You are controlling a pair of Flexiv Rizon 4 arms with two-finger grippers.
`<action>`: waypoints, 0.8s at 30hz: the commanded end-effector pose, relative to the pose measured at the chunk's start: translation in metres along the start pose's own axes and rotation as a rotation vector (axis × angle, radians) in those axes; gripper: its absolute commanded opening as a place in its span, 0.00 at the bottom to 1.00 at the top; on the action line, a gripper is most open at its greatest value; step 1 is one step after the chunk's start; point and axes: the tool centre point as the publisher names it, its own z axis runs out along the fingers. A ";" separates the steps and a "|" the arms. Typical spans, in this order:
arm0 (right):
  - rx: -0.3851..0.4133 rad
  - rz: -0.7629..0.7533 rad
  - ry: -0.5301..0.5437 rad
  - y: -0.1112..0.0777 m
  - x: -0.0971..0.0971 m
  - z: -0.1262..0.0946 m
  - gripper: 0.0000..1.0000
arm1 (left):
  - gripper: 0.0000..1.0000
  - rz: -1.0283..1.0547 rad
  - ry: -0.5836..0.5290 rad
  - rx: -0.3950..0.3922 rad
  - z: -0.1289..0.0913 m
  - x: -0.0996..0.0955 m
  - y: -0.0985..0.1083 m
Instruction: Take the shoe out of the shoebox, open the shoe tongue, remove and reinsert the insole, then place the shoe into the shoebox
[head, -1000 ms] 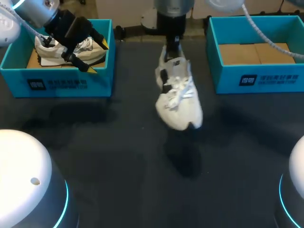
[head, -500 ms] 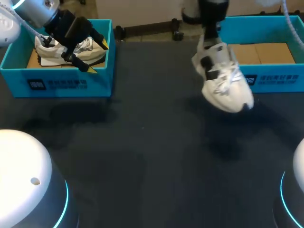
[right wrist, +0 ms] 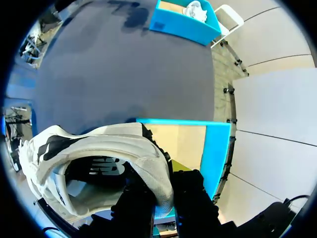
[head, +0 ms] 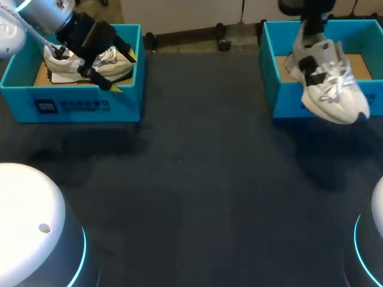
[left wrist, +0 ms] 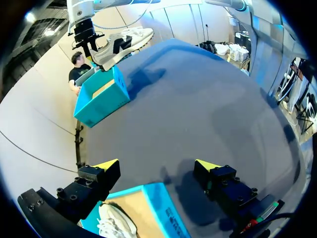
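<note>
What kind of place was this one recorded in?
Probably a robot test bench set up for shoe handling. A dark table carries a teal left shoebox holding a second sneaker and a matching right shoebox. The right hand holds a white sneaker by it.

A dark label with small print is sitting on the left box, too tiny to read. A logo is showing inside the shoe.
</note>
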 end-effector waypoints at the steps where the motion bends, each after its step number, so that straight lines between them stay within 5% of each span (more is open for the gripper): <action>1: -0.025 -0.005 0.006 -0.022 -0.013 0.002 0.00 | 1.00 0.000 0.000 -0.003 -0.001 0.001 0.000; 11: -0.005 0.006 -0.051 -0.068 -0.040 0.007 0.00 | 1.00 0.000 0.000 -0.003 -0.001 0.001 0.000; 24: -0.005 0.006 -0.051 -0.068 -0.040 0.007 0.00 | 1.00 0.000 0.000 -0.003 -0.001 0.001 0.000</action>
